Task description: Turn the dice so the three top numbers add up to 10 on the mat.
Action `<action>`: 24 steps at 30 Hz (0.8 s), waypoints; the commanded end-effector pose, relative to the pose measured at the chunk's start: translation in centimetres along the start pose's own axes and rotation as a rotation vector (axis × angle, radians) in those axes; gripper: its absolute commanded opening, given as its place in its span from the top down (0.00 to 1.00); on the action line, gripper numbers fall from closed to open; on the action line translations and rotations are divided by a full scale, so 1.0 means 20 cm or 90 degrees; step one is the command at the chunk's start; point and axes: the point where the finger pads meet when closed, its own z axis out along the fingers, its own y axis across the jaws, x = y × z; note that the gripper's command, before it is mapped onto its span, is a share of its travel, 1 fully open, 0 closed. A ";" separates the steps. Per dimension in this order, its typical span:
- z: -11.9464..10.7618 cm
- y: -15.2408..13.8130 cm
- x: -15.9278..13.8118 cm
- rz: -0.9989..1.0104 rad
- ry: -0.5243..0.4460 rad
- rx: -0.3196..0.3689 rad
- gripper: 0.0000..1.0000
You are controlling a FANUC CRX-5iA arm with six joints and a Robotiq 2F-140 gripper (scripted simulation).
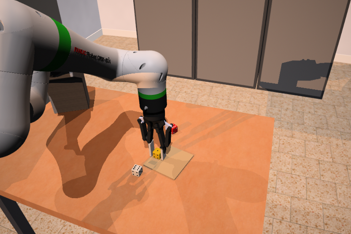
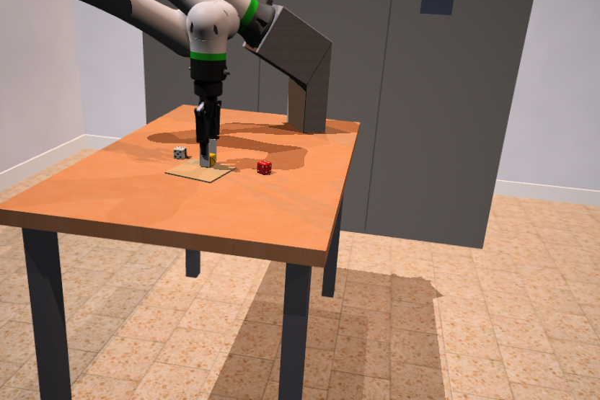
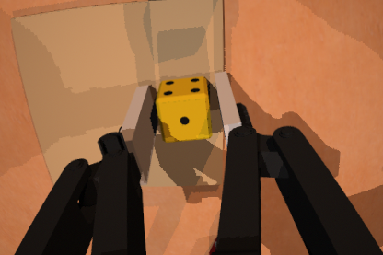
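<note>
A yellow die (image 1: pixel 156 153) rests on the tan mat (image 1: pixel 168 162), near the middle of one of the mat's edges. In the wrist view the yellow die (image 3: pixel 183 110) shows a four-pip face and a one-pip face. My gripper (image 1: pixel 157 151) points straight down with a finger on each side of this die. The fingers stand slightly apart from it, with a narrow gap on each side. The white die (image 1: pixel 137 170) lies on the table just off the mat. The red die (image 1: pixel 174 128) lies on the table beyond the mat, behind my gripper.
A dark angled block (image 2: pixel 303 70) carrying the arm's base stands at the table's back edge. The table (image 2: pixel 193 192) stands on a tiled floor in front of tall cabinets (image 1: pixel 226 27).
</note>
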 end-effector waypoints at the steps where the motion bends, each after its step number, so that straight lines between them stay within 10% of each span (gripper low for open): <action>1: 0.00 0.00 0.00 0.000 0.000 0.000 0.72; 24: -0.35 0.00 0.00 0.000 0.000 0.000 0.72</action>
